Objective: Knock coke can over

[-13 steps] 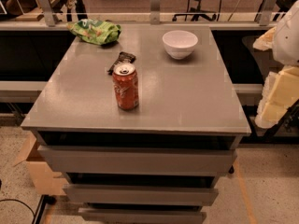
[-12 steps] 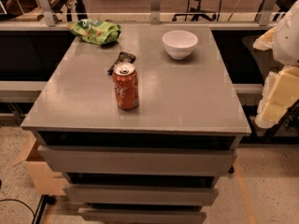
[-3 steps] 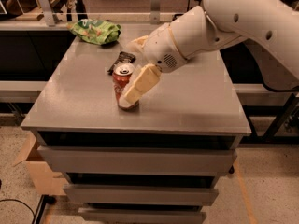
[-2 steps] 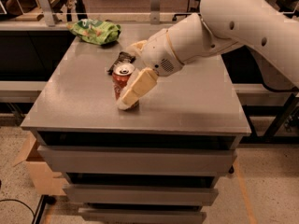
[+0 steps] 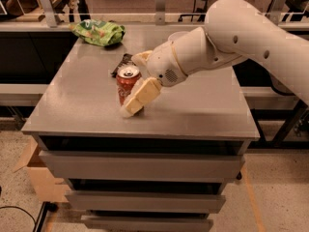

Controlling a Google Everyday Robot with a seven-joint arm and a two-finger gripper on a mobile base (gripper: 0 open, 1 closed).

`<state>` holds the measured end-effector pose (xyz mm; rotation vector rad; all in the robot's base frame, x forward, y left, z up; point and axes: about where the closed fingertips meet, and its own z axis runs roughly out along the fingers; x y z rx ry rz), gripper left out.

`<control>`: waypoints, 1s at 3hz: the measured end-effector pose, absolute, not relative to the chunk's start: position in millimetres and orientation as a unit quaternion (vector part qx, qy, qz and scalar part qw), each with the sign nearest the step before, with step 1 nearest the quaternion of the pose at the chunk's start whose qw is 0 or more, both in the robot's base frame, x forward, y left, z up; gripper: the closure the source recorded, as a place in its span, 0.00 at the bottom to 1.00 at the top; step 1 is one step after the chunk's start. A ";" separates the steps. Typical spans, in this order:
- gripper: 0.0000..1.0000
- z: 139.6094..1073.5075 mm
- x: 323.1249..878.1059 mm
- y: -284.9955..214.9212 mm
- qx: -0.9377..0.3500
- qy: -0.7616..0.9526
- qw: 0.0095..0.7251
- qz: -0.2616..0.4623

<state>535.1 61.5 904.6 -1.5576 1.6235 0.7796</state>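
Only one camera view to go on here, so everything is taken from that. A flat grey metal-looking table (image 5: 203, 108) is seen from the front and a bit above, with grey drawers (image 5: 140, 166) stacked under the top. The small orange-red aluminium coke can (image 5: 126, 82) with the silver top is found standing upright on the left-middle part of the table top, pull tab facing up.

The cream-coloured two-finger gripper (image 5: 133, 84) is brought in from the right on a big white rounded arm (image 5: 241, 33) and is parked right at the can. The fingers are held apart: the near finger (image 5: 139, 95) is angled down in front of the can's right side, its tip above the table surface, and the far finger (image 5: 141, 58) is seen just behind the can. Actual contact with the can can't be made out.

A dark flat snack-bar wrapper (image 5: 121, 63) is laid just behind the can. A green crinkly chip bag (image 5: 99, 32) is left at the far-left corner. A bit of white bowl (image 5: 175, 34) rim is glimpsed behind the arm. A brown cardboard box (image 5: 35, 175) is spotted on the floor, lower left.
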 end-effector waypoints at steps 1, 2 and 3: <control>0.25 895.8 539.1 63.1 -0.601 0.635 0.373 0.309; 0.47 891.7 542.8 60.2 -0.596 0.639 0.375 0.311; 0.70 890.1 546.7 60.2 -0.591 0.640 0.378 0.314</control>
